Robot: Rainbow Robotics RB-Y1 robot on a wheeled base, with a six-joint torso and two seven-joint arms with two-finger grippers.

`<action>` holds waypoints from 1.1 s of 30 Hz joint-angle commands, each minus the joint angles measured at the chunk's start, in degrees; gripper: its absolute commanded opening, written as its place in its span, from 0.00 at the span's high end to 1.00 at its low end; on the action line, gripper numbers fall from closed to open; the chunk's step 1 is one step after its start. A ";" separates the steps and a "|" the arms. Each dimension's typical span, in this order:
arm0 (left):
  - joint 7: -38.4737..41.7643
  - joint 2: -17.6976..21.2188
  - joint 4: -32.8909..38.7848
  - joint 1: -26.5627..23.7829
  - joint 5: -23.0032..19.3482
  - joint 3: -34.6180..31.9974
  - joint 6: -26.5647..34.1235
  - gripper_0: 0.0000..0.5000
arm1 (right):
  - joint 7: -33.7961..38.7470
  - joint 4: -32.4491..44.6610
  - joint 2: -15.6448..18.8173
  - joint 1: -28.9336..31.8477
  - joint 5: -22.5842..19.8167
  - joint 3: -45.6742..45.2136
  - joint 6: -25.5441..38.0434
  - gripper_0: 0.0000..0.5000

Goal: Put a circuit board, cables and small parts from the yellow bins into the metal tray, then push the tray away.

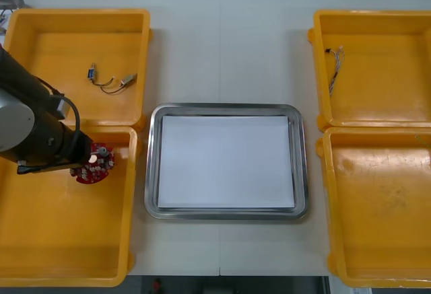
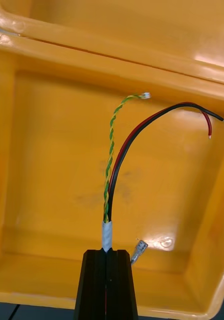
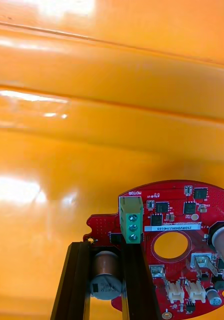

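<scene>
1. Progress: the metal tray (image 1: 152, 166) sits mid-bench (image 1: 222, 45) between the bin pairs with its white inside bare. Nothing has been delivered. All the loading and the final push are left to do.
2. The left pincer (image 1: 82, 161) is low in the near-left bin (image 1: 40, 240), toward that bin's far right part. Its fingers are spread to the width of a brown can-shaped component (image 3: 106, 272) on the circuit board (image 1: 97, 166) and are clamped on it. I judge this to be the first pick in hand, with the carry to the tray pending.
3. The right pincer (image 2: 106, 252) has its fingers pressed together. The taped end of a cable bundle (image 2: 110, 150) rises from between the tips, so I read it as pinched. It is above the floor of a yellow bin (image 2: 51, 150); I cannot tell which of the right-hand bins. A small metal part (image 2: 139, 248) glints just beside the tips.
4. The far-left bin (image 1: 40, 38) holds small metal parts (image 1: 126, 78) on a thin wire. The far-right bin (image 1: 390, 99) holds a loose cable (image 1: 335, 62).
5. Materials:
   - The board is a rigid round red disc with a central hole, a green screw block and white sockets. It is knobbly on top.
   - The bundle is one twisted pair plus black and red strands. It is limp, springy and bound with white tape.
   - The bins are glossy moulded plastic with rounded corners.
   - The tray has a polished, rolled metal rim.
</scene>
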State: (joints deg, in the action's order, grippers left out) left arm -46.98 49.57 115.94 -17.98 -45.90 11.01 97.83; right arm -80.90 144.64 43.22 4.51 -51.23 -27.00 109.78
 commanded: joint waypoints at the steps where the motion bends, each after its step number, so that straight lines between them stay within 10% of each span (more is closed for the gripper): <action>1: 0.22 5.01 6.23 -1.54 -4.02 -3.37 3.51 1.00 | -3.21 1.70 3.27 -2.14 -1.07 -1.12 0.22 1.00; 20: -0.13 6.24 18.62 -7.42 -11.23 -1.52 8.08 1.00 | -2.86 1.70 7.31 -5.39 -7.75 3.36 0.22 1.00; 33: 3.12 -4.22 15.81 -21.84 -6.40 13.07 12.17 1.00 | -3.12 1.70 7.75 -6.62 -9.86 4.06 0.22 1.00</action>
State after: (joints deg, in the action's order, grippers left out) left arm -46.98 48.53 132.36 -34.48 -53.83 20.43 109.40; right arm -80.90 144.74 48.80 -0.56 -60.32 -23.43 109.80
